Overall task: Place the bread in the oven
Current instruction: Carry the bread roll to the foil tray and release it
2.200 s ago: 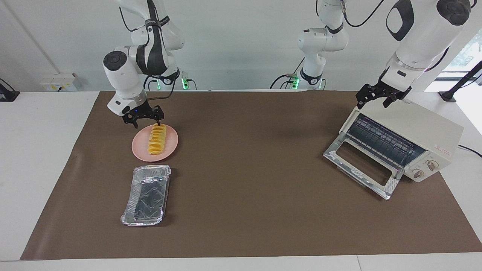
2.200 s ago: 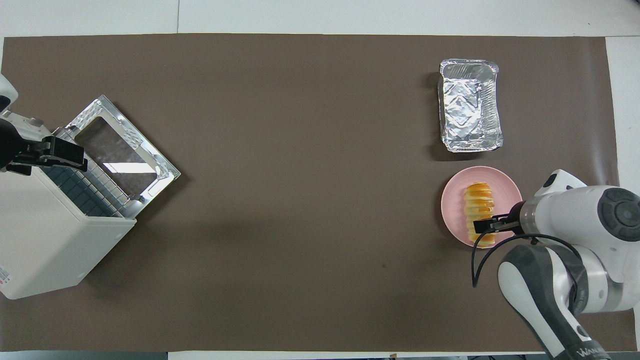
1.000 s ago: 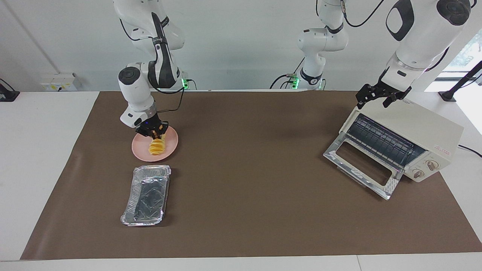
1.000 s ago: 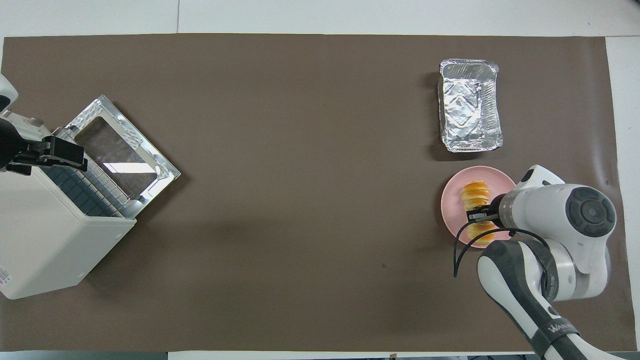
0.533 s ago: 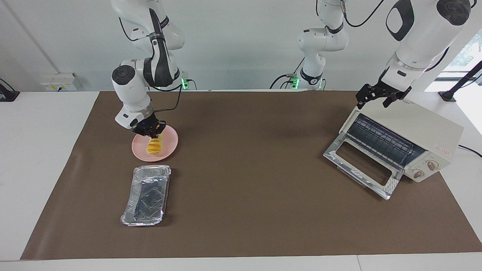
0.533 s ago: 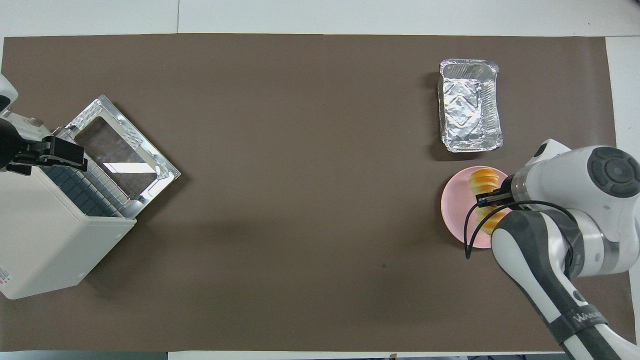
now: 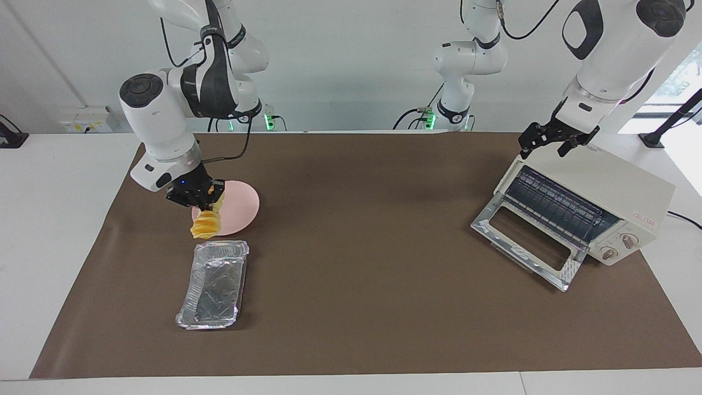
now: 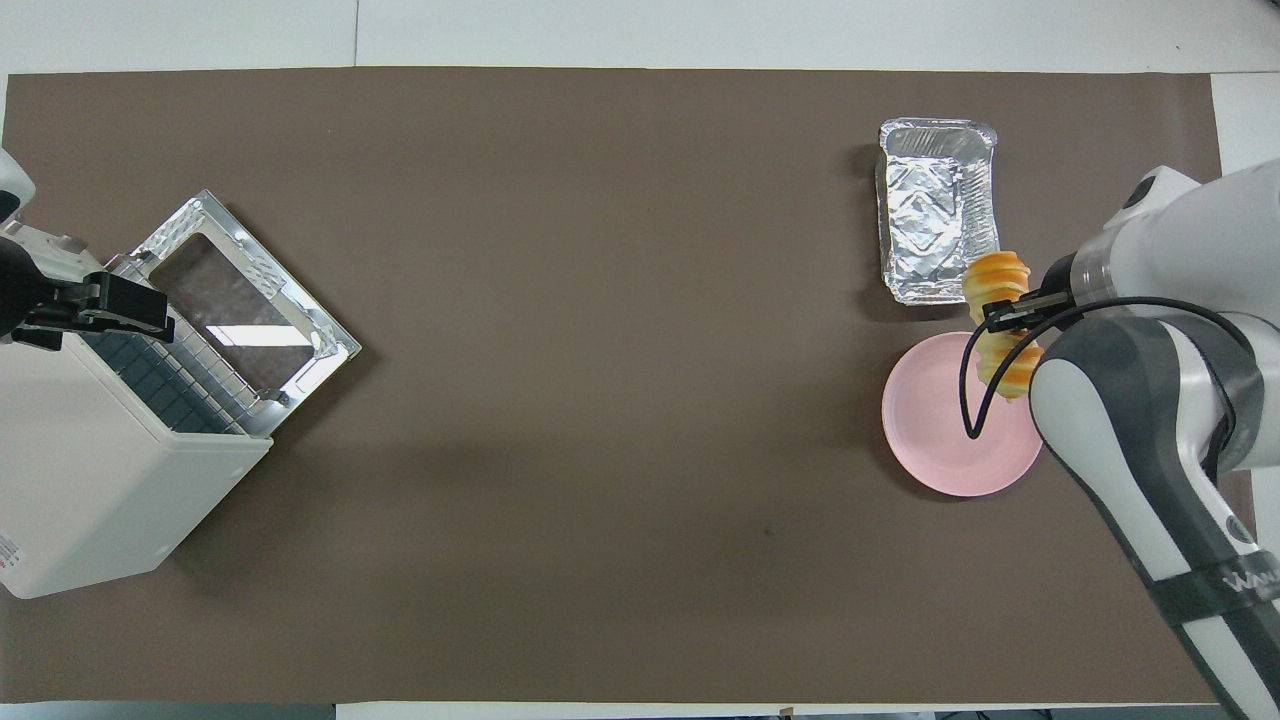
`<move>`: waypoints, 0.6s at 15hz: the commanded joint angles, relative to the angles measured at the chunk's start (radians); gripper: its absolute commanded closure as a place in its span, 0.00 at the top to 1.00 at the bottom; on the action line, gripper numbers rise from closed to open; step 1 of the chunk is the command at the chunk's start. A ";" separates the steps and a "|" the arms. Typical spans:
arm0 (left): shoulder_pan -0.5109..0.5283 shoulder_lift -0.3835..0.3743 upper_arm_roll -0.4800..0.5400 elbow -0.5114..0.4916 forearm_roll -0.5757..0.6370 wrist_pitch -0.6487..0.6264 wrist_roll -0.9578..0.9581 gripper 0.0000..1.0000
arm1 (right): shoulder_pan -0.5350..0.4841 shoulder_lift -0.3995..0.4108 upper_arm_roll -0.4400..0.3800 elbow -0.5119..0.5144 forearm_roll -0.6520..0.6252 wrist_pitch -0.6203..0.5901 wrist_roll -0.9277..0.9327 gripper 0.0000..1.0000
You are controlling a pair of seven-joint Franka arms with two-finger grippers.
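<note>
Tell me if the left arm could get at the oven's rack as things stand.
Probably yes. The left gripper hovers over the oven, by its top front edge; the door is dropped open and nothing blocks the rack. The right gripper holds the bread elsewhere.

We see the right gripper [image 8: 1012,312] pinching the bread [image 8: 998,322] w/ fingers closed on its middle, loaf ends sticking out either side of them. Gripper & loaf sit up over the gap between foil tray [image 8: 938,210] and pink plate [image 8: 945,430]: tray just past it, farther from the robots; plate under it & nearer. Left gripper [image 8: 125,305] is over the oven [image 8: 90,470] mouth, drop-down door [image 8: 245,300] lying open just beside it, well apart from the right gripper.
</note>
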 commanded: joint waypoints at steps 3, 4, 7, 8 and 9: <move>0.001 0.004 -0.003 0.009 0.000 0.008 -0.003 1.00 | 0.000 0.204 0.002 0.231 0.013 -0.033 -0.023 0.00; 0.001 0.004 -0.003 0.009 0.002 0.009 -0.003 1.00 | -0.002 0.260 0.004 0.283 0.011 -0.037 -0.023 0.00; 0.001 0.004 -0.003 0.009 0.002 0.009 -0.003 1.00 | 0.000 0.392 0.002 0.377 0.007 -0.019 -0.023 0.00; 0.000 0.004 -0.003 0.009 0.002 0.008 -0.004 1.00 | 0.000 0.409 0.002 0.377 0.002 0.014 -0.023 0.00; 0.000 0.004 -0.003 0.009 0.002 0.006 -0.004 1.00 | -0.002 0.420 0.002 0.371 -0.001 0.063 -0.023 0.00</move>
